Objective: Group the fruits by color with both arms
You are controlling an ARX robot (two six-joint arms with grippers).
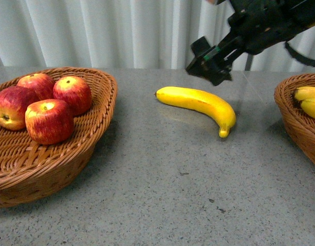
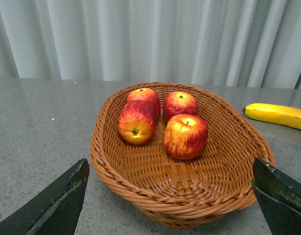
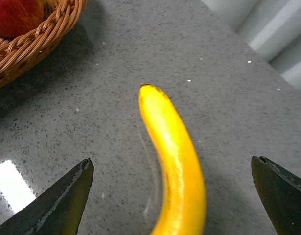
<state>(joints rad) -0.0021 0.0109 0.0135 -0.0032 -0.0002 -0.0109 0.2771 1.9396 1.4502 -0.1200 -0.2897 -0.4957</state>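
R gripper (image 1: 209,62), fingers spread wide, above lone banana (image 1: 198,102) on surface (image 1: 147,179): drop straight, straddle its mid-section crosswise, close gently. L gripper (image 2: 170,164) fingers apart too, empty.

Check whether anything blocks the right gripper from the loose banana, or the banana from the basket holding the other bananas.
Nothing visible does. The right gripper hangs open above the banana with only air between them, and the table from the banana to the right-hand basket is bare.
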